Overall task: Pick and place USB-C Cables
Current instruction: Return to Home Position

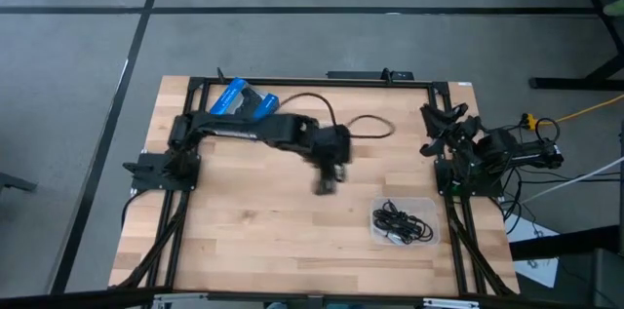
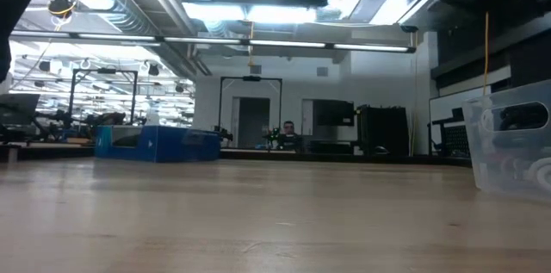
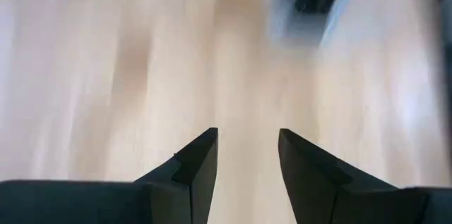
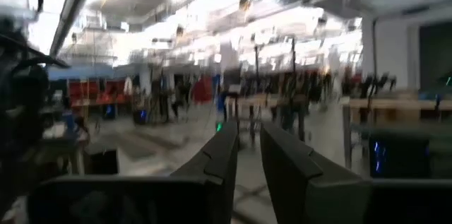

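Several black USB-C cables [image 1: 402, 221] lie tangled inside a clear plastic tray [image 1: 429, 213] near the table's right near corner. My left arm's own black cable [image 1: 366, 124] loops in the air above the wood. My left gripper [image 1: 328, 180] hangs above bare wood at the table's middle, left of the tray, open and holding nothing; its fingers [image 3: 247, 155] stand apart over the wood. My right gripper [image 1: 435, 126] waits at the right edge, its fingers [image 4: 248, 155] slightly apart and pointing out into the room. The low view shows both grippers as dark shapes at its top.
A blue-and-black package [image 1: 242, 100] lies near the far left corner, also low and blue in the low view [image 2: 157, 144]. The tray's clear wall [image 2: 510, 148] rises at that view's right. Bare wood stretches across the table's middle and near left part.
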### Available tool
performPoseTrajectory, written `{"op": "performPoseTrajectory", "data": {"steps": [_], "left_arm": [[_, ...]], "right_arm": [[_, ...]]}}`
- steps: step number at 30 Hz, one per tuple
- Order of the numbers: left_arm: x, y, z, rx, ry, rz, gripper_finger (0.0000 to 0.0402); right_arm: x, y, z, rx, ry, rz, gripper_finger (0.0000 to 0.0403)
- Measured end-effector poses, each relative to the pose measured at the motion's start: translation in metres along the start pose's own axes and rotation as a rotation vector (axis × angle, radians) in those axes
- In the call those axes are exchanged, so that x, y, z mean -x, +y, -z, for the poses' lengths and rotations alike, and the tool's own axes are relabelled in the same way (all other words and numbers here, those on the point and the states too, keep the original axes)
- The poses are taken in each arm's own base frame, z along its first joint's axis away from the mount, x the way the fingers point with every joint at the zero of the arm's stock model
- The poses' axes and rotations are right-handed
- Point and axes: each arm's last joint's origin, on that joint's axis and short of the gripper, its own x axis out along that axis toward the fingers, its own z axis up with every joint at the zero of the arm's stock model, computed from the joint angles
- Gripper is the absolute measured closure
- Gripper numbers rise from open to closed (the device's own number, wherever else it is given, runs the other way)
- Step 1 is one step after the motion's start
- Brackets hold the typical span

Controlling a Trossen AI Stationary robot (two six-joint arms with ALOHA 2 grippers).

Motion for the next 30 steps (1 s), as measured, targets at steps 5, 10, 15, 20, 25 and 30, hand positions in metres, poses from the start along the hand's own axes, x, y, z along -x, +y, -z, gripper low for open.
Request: {"op": "performPoseTrajectory", "data": {"steps": [5, 10, 15, 20, 25, 30], "left_arm": [[0.024, 0.02, 0.031, 0.12, 0.298, -0.234, 0.0259], [0.063, 0.017, 0.04, 0.103, 0.267, -0.272, 0.0259], [0.097, 0.016, 0.069, 0.125, 0.115, -0.261, 0.0259], [0.117, 0.013, 0.124, 0.166, -0.058, -0.216, 0.0259], [0.128, 0.016, 0.182, 0.227, -0.249, -0.169, 0.0259], [0.128, 0.02, 0.233, 0.268, -0.469, -0.122, 0.0259]], "right_arm": [[0.001, 0.004, 0.017, -0.056, 0.134, -0.033, 0.0334], [0.003, 0.004, 0.021, -0.07, 0.165, -0.048, 0.0334], [0.005, 0.003, 0.025, -0.041, 0.198, -0.063, 0.0334], [0.007, 0.004, 0.034, -0.064, 0.27, -0.086, 0.0334], [0.008, 0.005, 0.039, -0.09, 0.303, -0.114, 0.0334], [0.008, 0.005, 0.039, -0.074, 0.297, -0.137, 0.0334]]}}
